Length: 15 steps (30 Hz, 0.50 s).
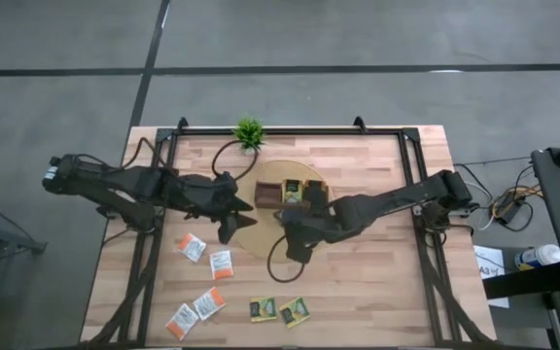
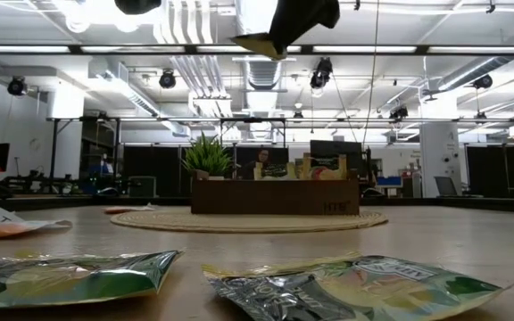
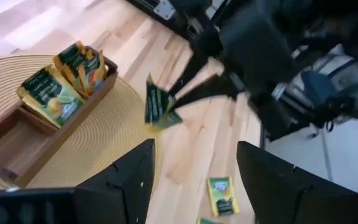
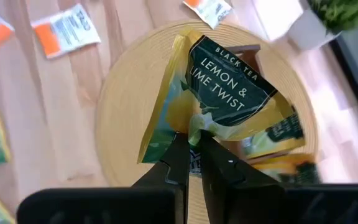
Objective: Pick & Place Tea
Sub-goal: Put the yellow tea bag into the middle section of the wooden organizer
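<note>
Crinkled foil up front in the low view: two dark green-and-yellow square tea sachets [image 1: 263, 309] [image 1: 294, 311] flat on the pale wooden table [image 1: 377, 292] at its near edge; left of them, four white-and-orange paper sachets [image 1: 191, 247] [image 1: 221, 263] [image 1: 209, 303] [image 1: 181, 321] scattered flat; farther back, right gripper [image 4: 191, 149] pinched shut on the bottom corner of a green-and-yellow sachet [image 4: 219, 93] printed "LEMON & LIME TWIST", lifted clear above the round woven mat [image 1: 261, 251]; left gripper [image 1: 229, 231] beside it over the mat's left edge, fingers [image 3: 120, 180] spread wide, holding nothing; beyond, brown rectangular wooden compartment tray [image 1: 265, 192] on the mat with more green-and-yellow sachets upright inside; farthest, small green potted plant [image 1: 249, 133] at the table's far edge.
</note>
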Each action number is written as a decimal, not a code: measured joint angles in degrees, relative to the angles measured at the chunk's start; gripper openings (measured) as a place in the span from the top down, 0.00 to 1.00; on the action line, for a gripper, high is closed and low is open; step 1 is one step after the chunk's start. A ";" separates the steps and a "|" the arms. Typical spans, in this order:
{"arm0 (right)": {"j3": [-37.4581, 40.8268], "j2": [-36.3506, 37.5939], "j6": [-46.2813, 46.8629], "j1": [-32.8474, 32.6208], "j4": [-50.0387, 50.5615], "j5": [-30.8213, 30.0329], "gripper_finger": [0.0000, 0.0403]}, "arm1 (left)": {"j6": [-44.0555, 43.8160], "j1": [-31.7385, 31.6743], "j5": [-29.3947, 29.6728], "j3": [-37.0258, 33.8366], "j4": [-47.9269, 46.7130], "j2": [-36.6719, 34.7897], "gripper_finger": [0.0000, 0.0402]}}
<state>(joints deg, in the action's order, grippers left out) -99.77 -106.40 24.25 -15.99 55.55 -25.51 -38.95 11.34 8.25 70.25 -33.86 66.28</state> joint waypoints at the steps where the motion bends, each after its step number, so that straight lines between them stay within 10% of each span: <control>1: 0.00 -0.25 -1.56 -0.29 -0.03 -0.36 0.96 | -0.61 -0.33 0.00 0.13 0.12 0.00 0.45; 15: -0.60 -0.41 -13.05 -1.42 -0.44 -3.15 0.96 | -4.14 -2.83 -1.56 0.47 0.00 5.03 0.45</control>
<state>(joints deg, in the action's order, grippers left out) -100.36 -106.80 11.20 -17.41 55.11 -28.67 -43.09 8.51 6.69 70.72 -33.86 71.31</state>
